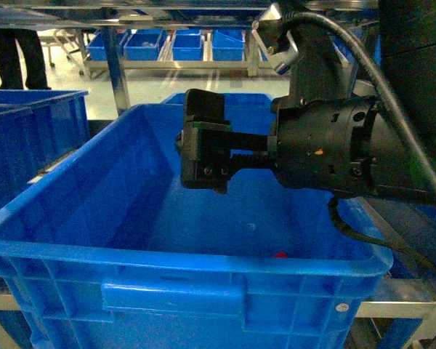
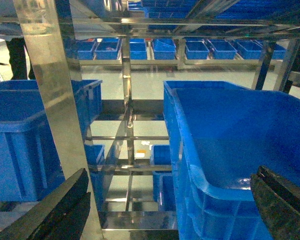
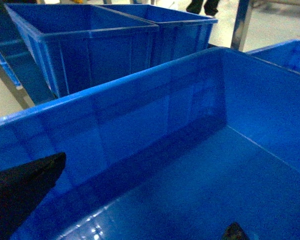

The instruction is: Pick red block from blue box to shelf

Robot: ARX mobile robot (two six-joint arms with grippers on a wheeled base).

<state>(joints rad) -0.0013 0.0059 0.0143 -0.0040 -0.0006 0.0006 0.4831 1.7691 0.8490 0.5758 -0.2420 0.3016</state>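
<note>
My right gripper (image 1: 203,149) hung over blue box (image 1: 73,240), fingers parted, nothing held. Left gripper (image 2: 175,210) outside box by shelf (image 2: 50,85), spread wide, empty. Red block (image 1: 280,255) lay on box floor against near wall, mostly hidden by rim. Judged it light, rigid, slick plastic; best pinched across flat sides. Near wall crowded one side; open floor elsewhere.

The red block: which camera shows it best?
The head view: a sliver of the red block peeks over the near rim of the blue box. Both wrist views show box walls and floor, no block.
</note>
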